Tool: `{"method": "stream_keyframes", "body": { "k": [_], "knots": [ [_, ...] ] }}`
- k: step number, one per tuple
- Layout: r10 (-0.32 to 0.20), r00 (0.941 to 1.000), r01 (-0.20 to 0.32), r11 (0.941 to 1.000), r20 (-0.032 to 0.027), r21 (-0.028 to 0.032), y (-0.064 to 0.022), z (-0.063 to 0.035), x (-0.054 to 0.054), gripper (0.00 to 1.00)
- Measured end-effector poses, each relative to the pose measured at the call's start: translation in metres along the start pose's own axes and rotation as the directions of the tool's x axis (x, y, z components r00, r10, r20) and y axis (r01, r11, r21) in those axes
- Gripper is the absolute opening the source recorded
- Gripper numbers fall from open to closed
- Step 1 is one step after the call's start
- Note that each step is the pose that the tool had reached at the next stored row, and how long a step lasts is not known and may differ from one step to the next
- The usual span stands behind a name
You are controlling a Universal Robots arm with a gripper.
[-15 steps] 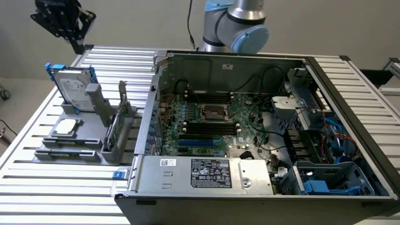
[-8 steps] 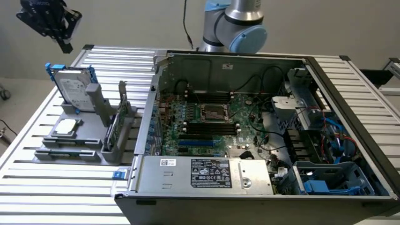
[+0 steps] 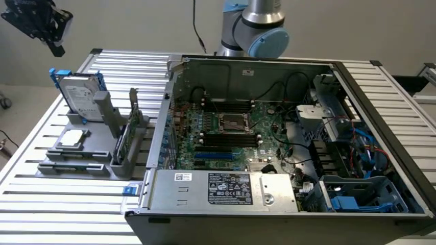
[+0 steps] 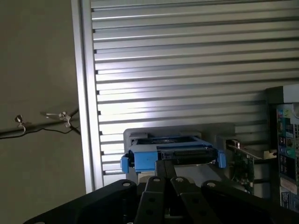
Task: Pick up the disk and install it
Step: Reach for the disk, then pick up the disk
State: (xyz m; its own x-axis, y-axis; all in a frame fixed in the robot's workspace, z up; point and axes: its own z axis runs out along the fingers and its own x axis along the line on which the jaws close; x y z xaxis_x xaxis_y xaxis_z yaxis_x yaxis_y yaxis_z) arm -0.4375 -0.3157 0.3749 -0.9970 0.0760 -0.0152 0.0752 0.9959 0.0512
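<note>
Jaws: the gripper [image 4: 166,169] was found with its jaws drawn together at the centre, nothing between them and touching nothing.

Position: read as a clock face on the exterior view, the gripper [image 3: 54,46] hung at about 10 o'clock, above the counter's far corner. The disk [image 3: 80,97] lay toward 5 o'clock of it, lower and well apart. The wrist view looked down onto the disk's upper edge [image 4: 173,156], with its connector [image 4: 184,154] facing up.

Task's thing: the disk stood upright on its edge in a grey holder [image 3: 102,109] on the slatted counter [image 3: 41,204], at 9 o'clock of the open computer case [image 3: 381,102]. It had not been lifted. A blue frame ran round its edges and its labelled face was turned toward the camera.

Surroundings: a processor chip [image 3: 73,139] lay flat on the holder at 6 o'clock of the disk. An expansion card [image 3: 129,130] stood at 4 o'clock of it. A second blue carrier [image 3: 347,201] sat in the case's bay at 5 o'clock.

Handling, as a judgement: the disk is likely stiff, dense and heavy for its size. Its metal faces are probably smooth enough to slip, and it will not tolerate knocks. The soundest hold appears to be across the two flat faces near the upper edge that stands proud of the holder. That hold would keep clear of the connector and the flexible blue frame.
</note>
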Motion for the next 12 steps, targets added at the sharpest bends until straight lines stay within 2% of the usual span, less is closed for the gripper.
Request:
{"method": "stream_keyframes", "body": {
  "k": [12],
  "knots": [
    [0.000, 1.0000, 0.000, 1.0000, -0.0003, 0.0002, 0.0000, -0.0001, 0.0000, 0.11]
  ]
}}
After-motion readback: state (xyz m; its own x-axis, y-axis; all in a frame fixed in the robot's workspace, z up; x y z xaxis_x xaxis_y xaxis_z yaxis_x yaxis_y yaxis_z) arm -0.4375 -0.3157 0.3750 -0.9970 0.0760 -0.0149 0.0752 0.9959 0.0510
